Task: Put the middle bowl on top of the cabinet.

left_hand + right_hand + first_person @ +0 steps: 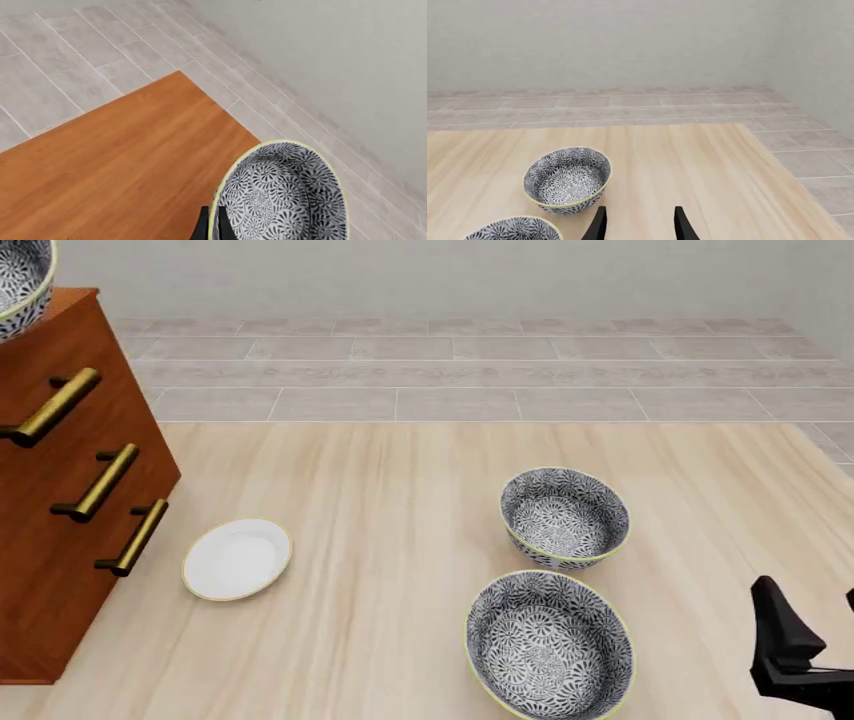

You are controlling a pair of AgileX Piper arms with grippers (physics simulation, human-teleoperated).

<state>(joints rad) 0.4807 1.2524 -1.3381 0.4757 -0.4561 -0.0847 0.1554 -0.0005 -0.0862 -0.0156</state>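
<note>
Since the left gripper (212, 226) pinches the rim of the flowery grey-and-white middle bowl (20, 282) above the tall red-brown wooden cabinet (60, 510), placing it down on top and letting go still remain, while the right gripper (637, 222) waits open and empty.

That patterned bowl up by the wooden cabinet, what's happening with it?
The left gripper is pinching the rim of a floral bowl and holding it over the top of the reddish-brown cabinet, apparently about to set it down. Two matching bowls, the farther bowl and the nearer bowl, sit on the table with a small white plate. The right gripper hangs open above the table, holding nothing.
</note>
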